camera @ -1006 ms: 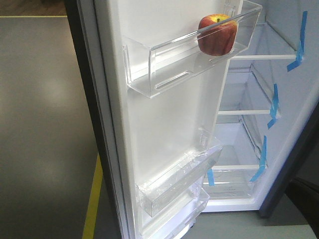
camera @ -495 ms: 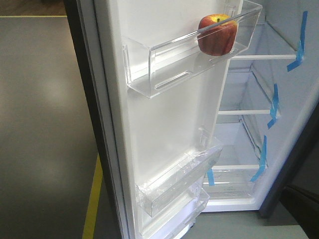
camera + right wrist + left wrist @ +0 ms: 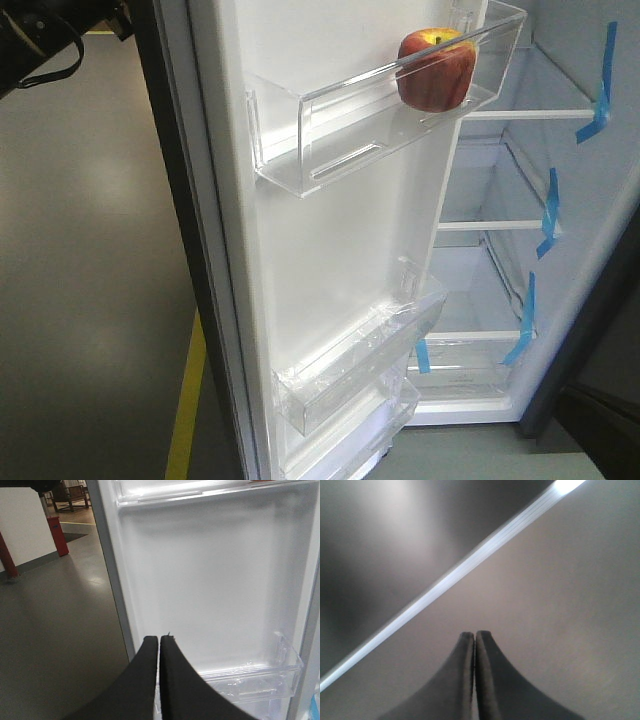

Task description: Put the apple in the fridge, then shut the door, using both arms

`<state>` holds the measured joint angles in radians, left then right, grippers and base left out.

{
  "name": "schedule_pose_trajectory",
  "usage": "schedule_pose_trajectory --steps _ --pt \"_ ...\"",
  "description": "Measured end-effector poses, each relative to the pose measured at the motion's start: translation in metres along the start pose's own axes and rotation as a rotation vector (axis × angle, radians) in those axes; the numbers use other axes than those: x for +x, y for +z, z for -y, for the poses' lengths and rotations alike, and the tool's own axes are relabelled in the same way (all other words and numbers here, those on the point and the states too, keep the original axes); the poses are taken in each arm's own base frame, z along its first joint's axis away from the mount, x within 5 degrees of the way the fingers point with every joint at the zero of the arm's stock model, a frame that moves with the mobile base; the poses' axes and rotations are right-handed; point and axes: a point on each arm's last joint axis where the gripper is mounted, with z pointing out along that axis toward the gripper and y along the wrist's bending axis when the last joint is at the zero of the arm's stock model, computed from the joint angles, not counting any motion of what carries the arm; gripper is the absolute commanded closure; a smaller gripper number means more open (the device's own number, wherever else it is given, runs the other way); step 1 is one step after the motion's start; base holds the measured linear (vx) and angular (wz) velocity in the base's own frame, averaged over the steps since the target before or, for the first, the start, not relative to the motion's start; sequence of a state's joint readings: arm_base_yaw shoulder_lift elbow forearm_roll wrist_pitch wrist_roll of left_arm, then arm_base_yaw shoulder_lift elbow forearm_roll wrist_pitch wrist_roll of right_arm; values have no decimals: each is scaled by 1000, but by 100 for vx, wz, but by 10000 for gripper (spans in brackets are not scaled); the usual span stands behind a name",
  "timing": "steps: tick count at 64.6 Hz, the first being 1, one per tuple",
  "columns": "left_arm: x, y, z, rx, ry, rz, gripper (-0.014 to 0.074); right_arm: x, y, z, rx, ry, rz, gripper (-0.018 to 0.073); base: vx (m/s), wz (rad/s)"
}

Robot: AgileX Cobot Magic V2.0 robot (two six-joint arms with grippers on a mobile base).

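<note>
The red apple (image 3: 435,70) with a yellow patch sits in the clear upper bin (image 3: 330,150) of the open door (image 3: 330,260). The door's white inside faces me. The fridge (image 3: 500,270) stands open at right, with white shelves and blue tape strips (image 3: 548,210). A black left arm (image 3: 45,35) with a cable loop shows at the top left, outside the door. My left gripper (image 3: 475,636) is shut and empty before a plain grey surface. My right gripper (image 3: 159,639) is shut and empty, facing the door's inside (image 3: 215,580) above a lower bin (image 3: 260,677).
A dark shape (image 3: 605,430), probably the right arm, sits at the lower right corner. A yellow floor line (image 3: 185,410) runs beside the door's edge. A red object (image 3: 59,535) and a white wall (image 3: 25,525) stand far off to the left on the grey floor.
The left arm with its cable loop has come into view at the top left of the front view. The dark shape at the lower right has barely moved. The apple and door have not moved.
</note>
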<state>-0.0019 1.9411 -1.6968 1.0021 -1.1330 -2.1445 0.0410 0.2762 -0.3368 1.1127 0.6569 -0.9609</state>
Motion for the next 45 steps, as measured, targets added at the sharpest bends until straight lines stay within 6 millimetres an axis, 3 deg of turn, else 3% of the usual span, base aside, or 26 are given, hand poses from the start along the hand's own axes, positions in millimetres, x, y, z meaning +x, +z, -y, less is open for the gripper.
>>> schedule_pose_trajectory --steps 45 --pt "54 44 13 90 -33 -167 604 2 0 0 -4 -16 -18 563 0 0"
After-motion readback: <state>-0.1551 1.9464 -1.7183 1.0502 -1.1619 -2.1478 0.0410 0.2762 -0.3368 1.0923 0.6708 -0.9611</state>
